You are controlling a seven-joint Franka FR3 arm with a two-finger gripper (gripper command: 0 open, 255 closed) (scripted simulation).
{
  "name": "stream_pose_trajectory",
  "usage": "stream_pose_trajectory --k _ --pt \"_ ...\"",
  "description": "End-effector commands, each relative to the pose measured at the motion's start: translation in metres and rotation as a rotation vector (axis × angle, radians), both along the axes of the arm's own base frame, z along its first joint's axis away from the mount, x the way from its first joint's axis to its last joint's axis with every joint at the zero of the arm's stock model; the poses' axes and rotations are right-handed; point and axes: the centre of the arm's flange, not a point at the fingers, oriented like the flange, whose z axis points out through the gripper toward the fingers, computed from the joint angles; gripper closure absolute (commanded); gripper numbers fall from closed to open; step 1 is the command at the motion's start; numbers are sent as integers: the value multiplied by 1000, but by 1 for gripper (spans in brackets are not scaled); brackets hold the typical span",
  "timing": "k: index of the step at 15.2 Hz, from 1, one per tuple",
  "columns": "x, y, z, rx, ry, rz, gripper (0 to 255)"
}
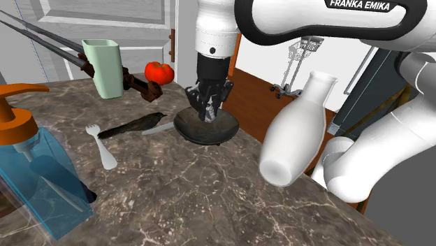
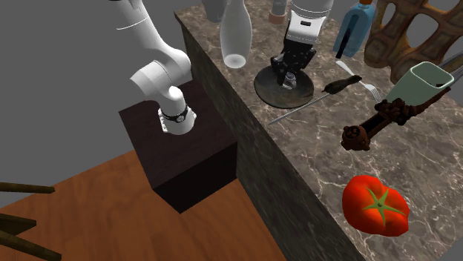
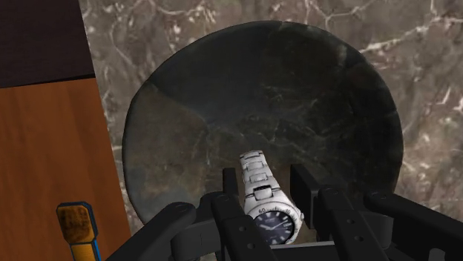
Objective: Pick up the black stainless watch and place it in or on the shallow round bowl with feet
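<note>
My gripper (image 3: 268, 184) is closed on the watch (image 3: 266, 200): the two black fingers (image 3: 236, 215) pinch it from either side at the case, so that its dark face sits between them and its silvery link band sticks out past the tips. Under the watch lies the shallow dark bowl (image 3: 245, 104), round and mottled, and the band points in over the bowl's inside, toward the centre. I cannot tell whether the watch touches the bowl's surface or hangs just clear of it. In the shoulder view my gripper (image 1: 209, 110) points straight down with its tips low inside the rim of the bowl (image 1: 187, 127), and the second exterior view shows the gripper (image 2: 289, 73) in the same place above the bowl (image 2: 268, 90). The bowl stands on the brown marble counter (image 1: 209, 199), close to the edge that faces my stand (image 2: 189, 156). Just beside the bowl lies a knife with a dark handle (image 1: 136, 126), and near that a white fork (image 1: 103, 148). A white bottle-shaped vase (image 1: 297, 133) is near the bowl on the other side. Farther off are a pale green cup (image 1: 105, 66), a red tomato (image 1: 159, 72) and a blue soap dispenser (image 1: 35, 171).
</note>
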Motion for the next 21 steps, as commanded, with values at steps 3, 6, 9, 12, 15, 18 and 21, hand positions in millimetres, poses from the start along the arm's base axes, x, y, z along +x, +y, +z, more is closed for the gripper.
stream_pose_trajectory --k 3,6,9,12,15,18,21 --pt "0 0 -1 0 0 0 255" --pt "0 0 -1 0 0 0 0" --pt "0 0 -1 0 0 0 0" --pt "0 1 12 0 0 0 0" --pt "-1 3 49 0 0 0 0" --pt "-1 3 49 0 0 0 0" --pt "-1 3 49 0 0 0 0"
